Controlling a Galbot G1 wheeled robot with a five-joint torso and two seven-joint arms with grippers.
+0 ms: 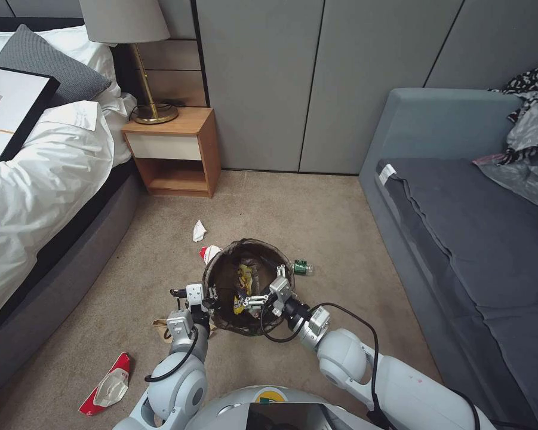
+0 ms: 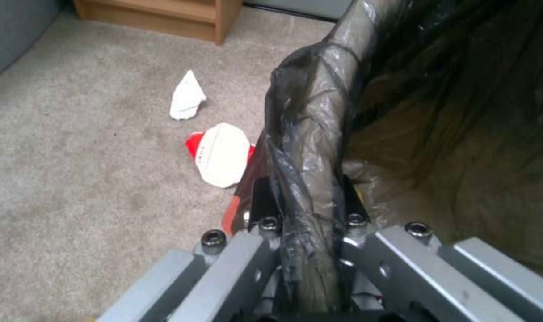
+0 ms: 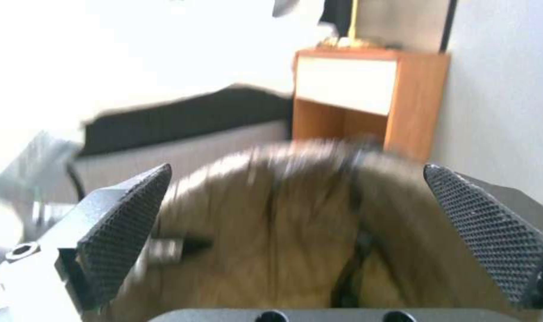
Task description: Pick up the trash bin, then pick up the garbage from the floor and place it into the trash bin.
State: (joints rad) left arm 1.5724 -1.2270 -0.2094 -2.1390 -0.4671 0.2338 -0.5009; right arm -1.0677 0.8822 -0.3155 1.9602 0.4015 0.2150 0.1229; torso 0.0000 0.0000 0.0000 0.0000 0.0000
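Two pincers are at the trash bin, which is held just clear of or on the carpet ahead of the robot; which of the two cannot be told. The left pincer is clamped on the bin's near-left rim, one finger inside and one outside, with the dark liner pinched between them, as the left wrist view shows at. The right pincer is over the bin's mouth with its jaws spread wide and nothing between the pads; the liner's inside lies beyond them.

Step in hand, as judged: the bin is already taken up, and the collecting of litter is under way. A yellow wrapper already lies inside the bin, just beyond the right pincer.

Still on the floor:
- white paper scrap, beyond the left pincer, well apart
- red-and-white packet, touching or just beside the bin's far-left wall
- small green-labelled bottle, on its side just beyond the right pincer, outside the bin, long axis roughly across the robot's front
- larger red-and-white wrapper, behind and outward of the left pincer, long axis slanted away and to the right

Next move, as judged: the right pincer must be lifted clear of the rim and brought down over one piece, jaws set across its short side.

The bin's mouth points up, its axis near upright.
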